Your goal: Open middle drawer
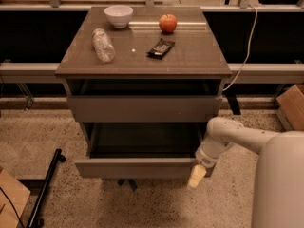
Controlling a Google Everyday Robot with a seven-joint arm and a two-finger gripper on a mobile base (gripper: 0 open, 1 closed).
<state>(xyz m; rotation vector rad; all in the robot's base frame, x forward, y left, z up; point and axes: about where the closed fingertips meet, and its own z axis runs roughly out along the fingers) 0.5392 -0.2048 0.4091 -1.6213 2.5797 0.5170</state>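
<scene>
My gripper [197, 176] hangs low at the front of the bench [190, 61], with the tip pointing down toward the speckled floor [142, 208]. It sits at the right-hand end of the middle drawer [137, 167]. From here I cannot tell whether it is released or clenched, or whether it has hold of the panel edge or only sits just beside it. My pale arm [237, 136] runs up and to the right of the gripper, back to my body.

The middle drawer stretches away to the left of the gripper. It stands open, its flat front panel well forward of the frame and its dark inside showing just above and behind the gripper. Above that, higher than the gripper, is the upper drawer front [142, 109], with a dark gap between it and the bench top.

Far above the gripper, these things rest on the bench top:
- a white bowl [118, 15] at the back left
- a red apple [167, 23], nearly straight up from the gripper
- a dark packet [161, 48], just in front of the apple
- a clear plastic bottle [103, 44], lying on its side to the left

A white cable [244, 56] hangs down up and to the right of the gripper. A cardboard box [292, 106] stands farther right. A black pole [45, 189] lies on the floor well off to the gripper's left.
</scene>
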